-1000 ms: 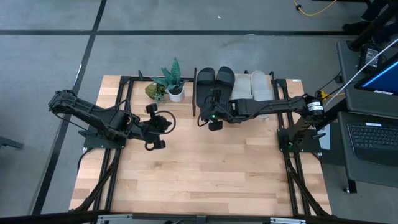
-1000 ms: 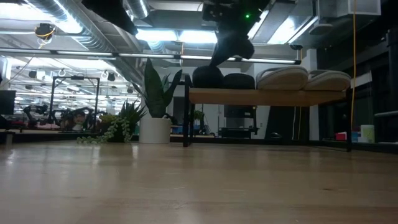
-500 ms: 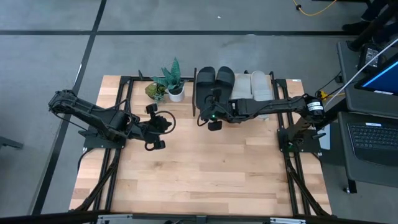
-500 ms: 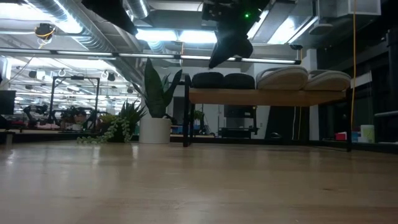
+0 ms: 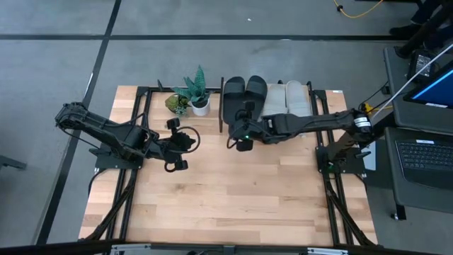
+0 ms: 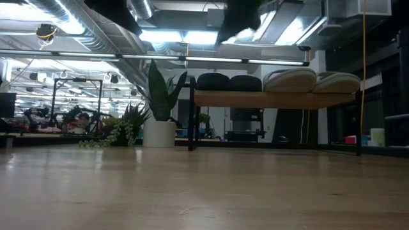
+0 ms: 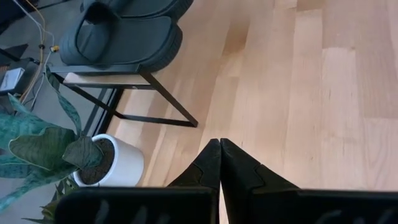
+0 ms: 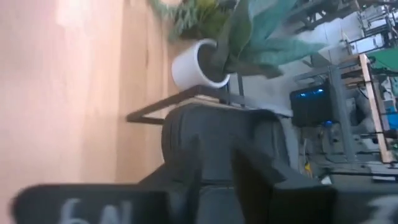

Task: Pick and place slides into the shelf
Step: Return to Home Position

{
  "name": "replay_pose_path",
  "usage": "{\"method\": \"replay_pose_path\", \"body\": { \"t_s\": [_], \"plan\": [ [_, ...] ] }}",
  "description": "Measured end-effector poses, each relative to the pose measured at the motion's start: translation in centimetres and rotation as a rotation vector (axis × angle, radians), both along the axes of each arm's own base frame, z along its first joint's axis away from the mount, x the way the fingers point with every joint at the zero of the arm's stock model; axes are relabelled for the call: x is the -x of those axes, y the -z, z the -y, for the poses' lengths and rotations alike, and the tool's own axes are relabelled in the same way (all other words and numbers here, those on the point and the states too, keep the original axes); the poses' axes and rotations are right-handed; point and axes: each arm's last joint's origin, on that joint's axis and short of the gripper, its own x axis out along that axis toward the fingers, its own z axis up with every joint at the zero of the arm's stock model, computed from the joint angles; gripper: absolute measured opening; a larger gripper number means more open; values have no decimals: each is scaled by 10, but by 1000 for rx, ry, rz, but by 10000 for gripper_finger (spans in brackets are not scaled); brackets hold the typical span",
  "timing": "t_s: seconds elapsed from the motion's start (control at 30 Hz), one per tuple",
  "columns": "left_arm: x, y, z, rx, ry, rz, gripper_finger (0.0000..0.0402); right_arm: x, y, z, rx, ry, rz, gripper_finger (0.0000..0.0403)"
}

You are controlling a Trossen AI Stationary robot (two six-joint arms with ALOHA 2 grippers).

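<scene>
Four slides (image 6: 291, 80) sit on the shelf (image 6: 275, 98), none on the surface (image 5: 226, 205); I judge the task done apart from parking the arms.

Near, mid-surface: left hand (image 7: 219, 146), fingers pressed tip to tip, nothing in them; it hangs well apart from the shelf, which I take to be a waiting pose.

Further out: right hand (image 5: 240, 138), just in front of the black slides (image 5: 244, 92); fingers (image 8: 255, 174) parted with a gap between them, empty; probably open because its load is already set down.

Far edge: shelf carries two black slides, then two grey slides (image 5: 285, 98), in one row side by side; pairs are kept by colour and the row fills the board, likely why they are packed so close. Potted plant (image 5: 199, 99) stands just beside the black-slide end.

View notes:
- High view gives row order, not height.
- Low view shows the slides resting on top of the board, the board raised on thin black legs, open space beneath; right arm is only a dark shape at the top edge, above slide level.
- Left wrist view alone settles that the left fingers are closed.
- Right wrist view alone shows the right-hand gap.
</scene>
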Motion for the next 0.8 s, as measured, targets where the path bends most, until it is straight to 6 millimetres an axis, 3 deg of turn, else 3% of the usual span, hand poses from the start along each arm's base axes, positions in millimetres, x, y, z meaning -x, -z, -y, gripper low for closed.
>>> {"method": "replay_pose_path", "body": {
  "t_s": [0.17,0.3,0.6,0.8],
  "plan": [
    [0,0,0,-23,19,-12,0,14,-32,-18,-60,12,56,12],
    [-1,0,-1,-54,41,-30,0,24,-36,-28,-108,40,81,7],
    [2,-1,-10,-19,82,-55,0,34,14,-40,-155,57,96,4],
    [10,20,-17,34,121,8,0,50,42,-46,-203,23,196,3]
  ]
}}
